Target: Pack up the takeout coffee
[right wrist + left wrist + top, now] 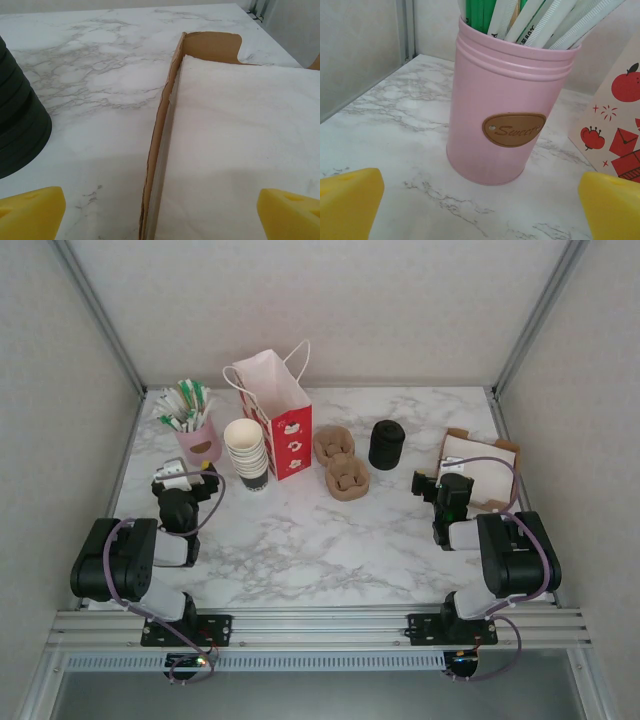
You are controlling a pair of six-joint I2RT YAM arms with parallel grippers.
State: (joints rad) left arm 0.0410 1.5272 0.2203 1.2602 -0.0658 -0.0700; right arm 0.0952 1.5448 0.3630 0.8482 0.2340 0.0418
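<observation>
Both arms are reaching out over the marble table [300,550]. The left gripper [480,210] is hanging wide apart and empty, just short of the pink tin [500,125] of wrapped straws. The right gripper [160,215] is likewise gaping on nothing, between the black stack of lids [15,115] and the cardboard tray [161,125] of napkins. Nothing is being packed yet, so I judge the work is sitting at its first step, locating and reaching. Further back, one two-cup pulp carrier [347,478], a stack of lidless cups [247,445] and a red-and-white gift bag [285,420] are standing mid-table. Where the takeout coffee is standing I cannot tell. The stack's lowest cup is showing a dark lower body, but no lid. The next move is probably calling for a wide, level approach onto one upright cup.
</observation>
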